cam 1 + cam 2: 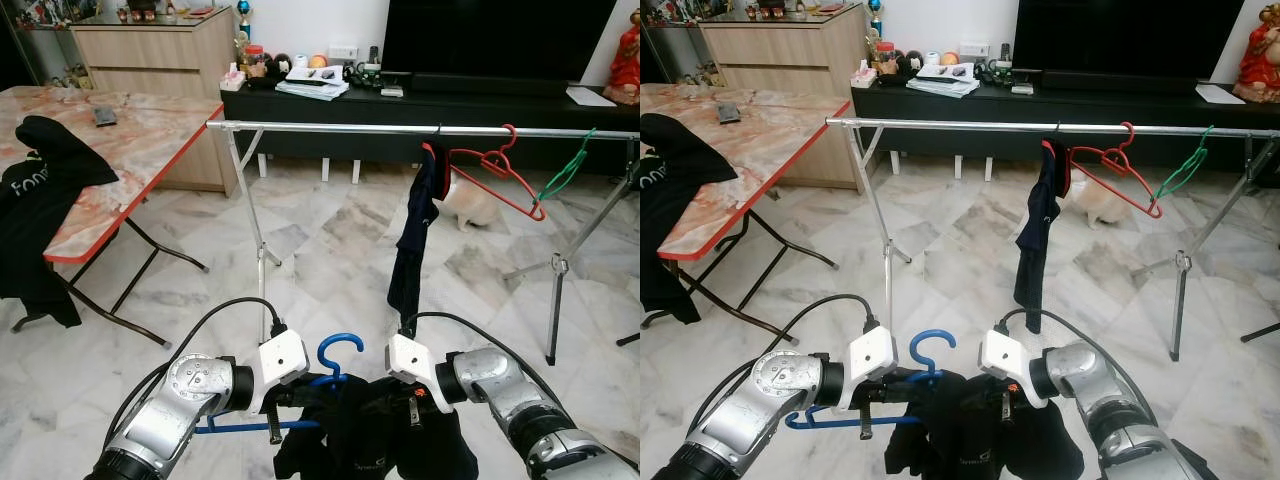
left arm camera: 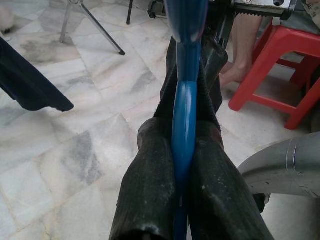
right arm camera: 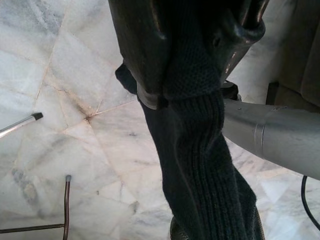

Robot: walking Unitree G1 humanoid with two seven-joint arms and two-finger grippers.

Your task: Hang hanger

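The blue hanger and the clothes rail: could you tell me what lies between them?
Mostly bare marble floor between the blue hanger and the rail, per the left eye view.

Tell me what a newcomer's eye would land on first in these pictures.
Low in front, the left gripper has its jaws shut on a blue hanger, while the right gripper pinches the black garment draped on it. Beyond them a metal clothes rail crosses the marble floor, carrying a dark hanging garment, a red hanger and a green hanger.
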